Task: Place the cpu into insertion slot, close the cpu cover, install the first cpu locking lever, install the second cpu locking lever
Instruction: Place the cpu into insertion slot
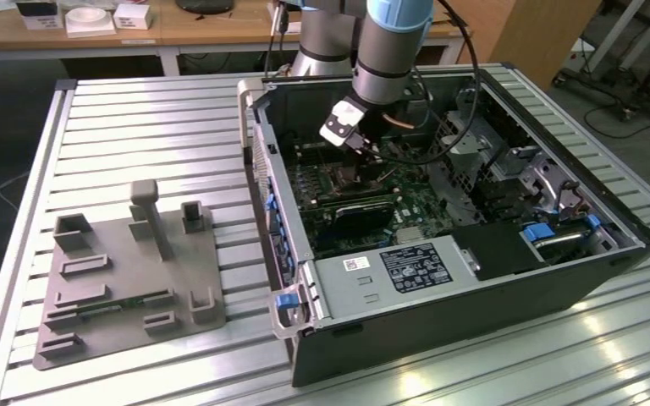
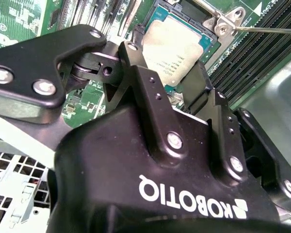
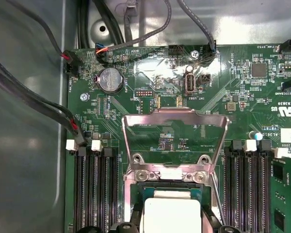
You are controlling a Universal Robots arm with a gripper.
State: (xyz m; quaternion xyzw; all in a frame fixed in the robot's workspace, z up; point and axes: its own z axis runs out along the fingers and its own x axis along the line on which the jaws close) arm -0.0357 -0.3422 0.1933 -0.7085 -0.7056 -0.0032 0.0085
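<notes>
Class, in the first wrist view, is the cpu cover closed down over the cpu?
No: the cpu cover is swung open past its hinge, leaving the cpu uncovered.

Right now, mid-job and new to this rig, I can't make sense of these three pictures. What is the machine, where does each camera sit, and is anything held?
The machine is one robot arm with a gripper at its end. It reaches down into an open computer case, which lies on a slatted metal table. The exterior view looks on from off the arm. On its left, beside the case, sits a grey fixture tray. Both wrist views ride on the arm and look at the green circuit board. There the cpu is at the insertion slot, and the cpu cover is swung open, not over it. The gripper is right at the cpu, but I cannot tell whether it is gripping it.
</notes>
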